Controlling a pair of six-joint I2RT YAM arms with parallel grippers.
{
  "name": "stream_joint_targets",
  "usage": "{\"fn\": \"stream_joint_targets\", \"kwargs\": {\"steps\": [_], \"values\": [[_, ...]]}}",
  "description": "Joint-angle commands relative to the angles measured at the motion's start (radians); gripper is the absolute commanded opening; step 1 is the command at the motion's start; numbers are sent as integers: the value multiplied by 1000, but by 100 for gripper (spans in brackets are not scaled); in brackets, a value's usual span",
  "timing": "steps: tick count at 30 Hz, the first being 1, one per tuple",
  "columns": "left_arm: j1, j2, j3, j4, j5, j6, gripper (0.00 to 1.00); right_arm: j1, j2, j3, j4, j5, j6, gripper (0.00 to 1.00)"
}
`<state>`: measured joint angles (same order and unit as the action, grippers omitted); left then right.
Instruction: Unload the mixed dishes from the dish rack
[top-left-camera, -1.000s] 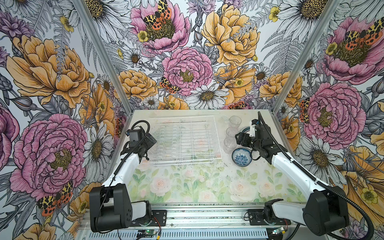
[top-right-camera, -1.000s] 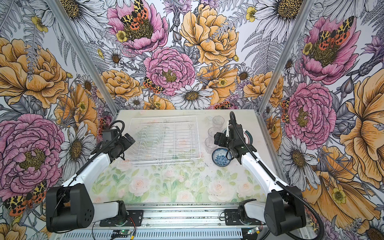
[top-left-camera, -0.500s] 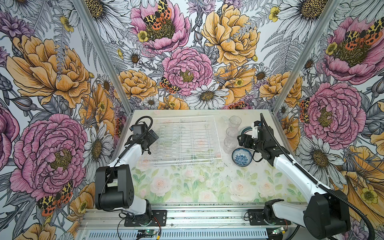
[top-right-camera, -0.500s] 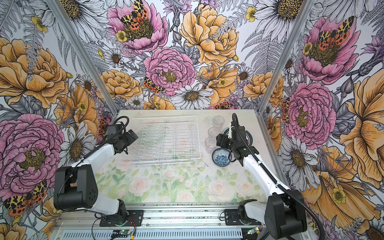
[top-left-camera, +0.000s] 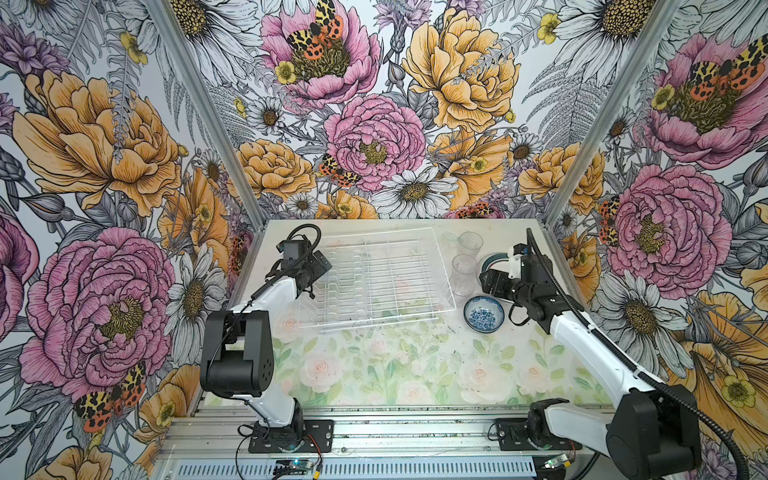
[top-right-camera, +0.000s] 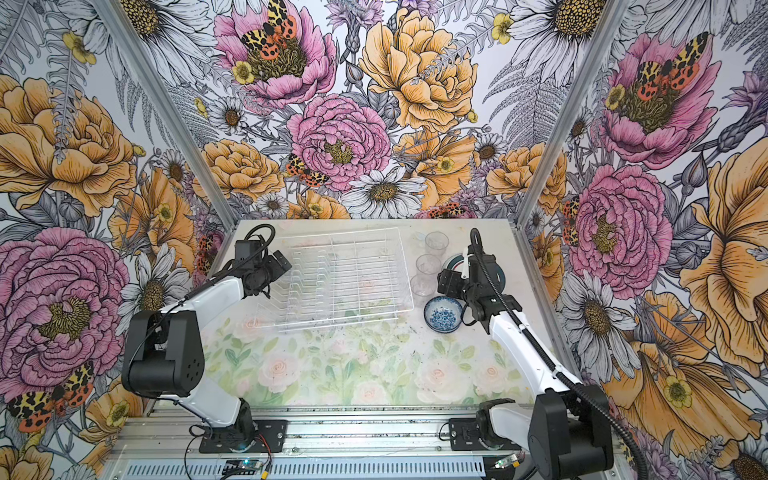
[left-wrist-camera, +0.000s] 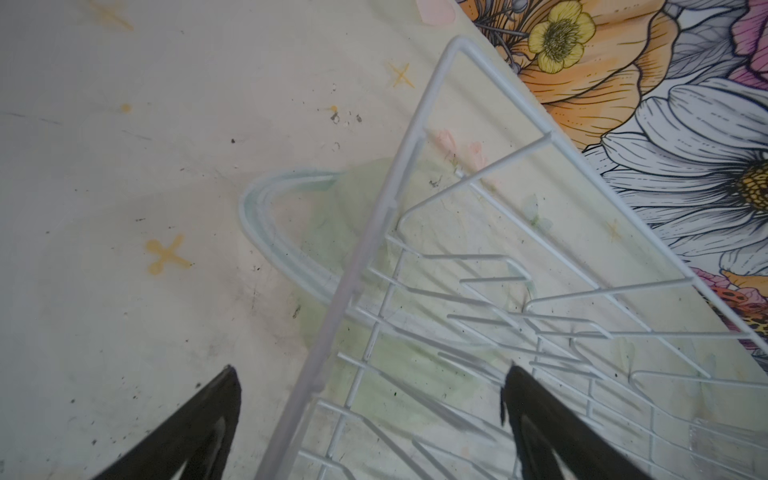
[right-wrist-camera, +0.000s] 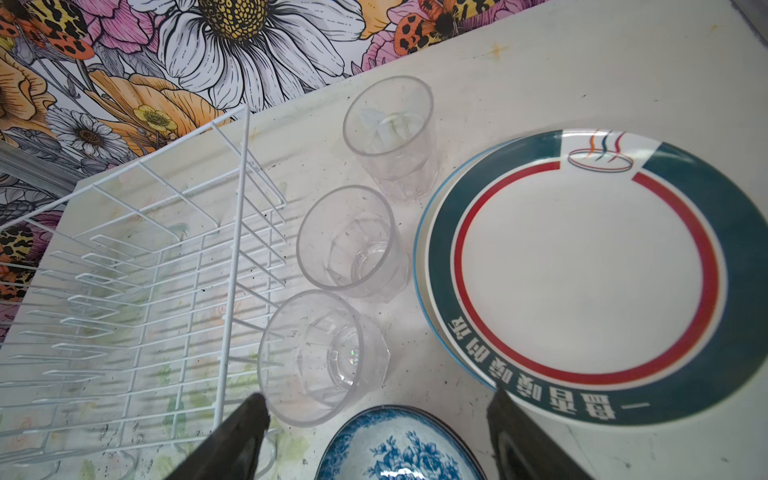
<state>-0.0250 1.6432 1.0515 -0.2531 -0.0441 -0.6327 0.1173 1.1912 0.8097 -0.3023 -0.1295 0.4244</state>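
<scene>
Unloading looks done: the white wire dish rack is empty, with three clear glass tumblers, teal-and-red-rimmed white plate and blue-and-white floral bowl just beside its right edge, so the left gripper, astride its rim, and the right gripper gape empty.

Left tool spread, right tool (likewise) spread

Robot test booth, floral-papered walls, aluminium rail
</scene>
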Motion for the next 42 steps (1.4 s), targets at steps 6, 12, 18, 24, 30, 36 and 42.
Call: {"fn": "stream_joint_targets", "kwargs": {"steps": [6,12,18,24,30,36,42], "values": [[-57,62,109,78,35,19,99,-34,-16,-9,20,22,-35,85],[-42,-27,64,122,4,111,99,-52,-8,2,32,55,-56,87],[10,-140,-40,190,-63,220,99,-60,-3,-7,104,108,-67,88],[59,-200,-127,242,-278,388,99,-61,-101,-193,426,348,-137,91],[99,-227,-319,476,-337,455,99,-75,-133,-397,750,514,-205,92],[152,-243,-389,541,-284,450,99,-92,-22,-409,873,542,-239,92],[143,-233,-480,666,-238,477,99,-109,92,-411,922,544,-240,92]]}}
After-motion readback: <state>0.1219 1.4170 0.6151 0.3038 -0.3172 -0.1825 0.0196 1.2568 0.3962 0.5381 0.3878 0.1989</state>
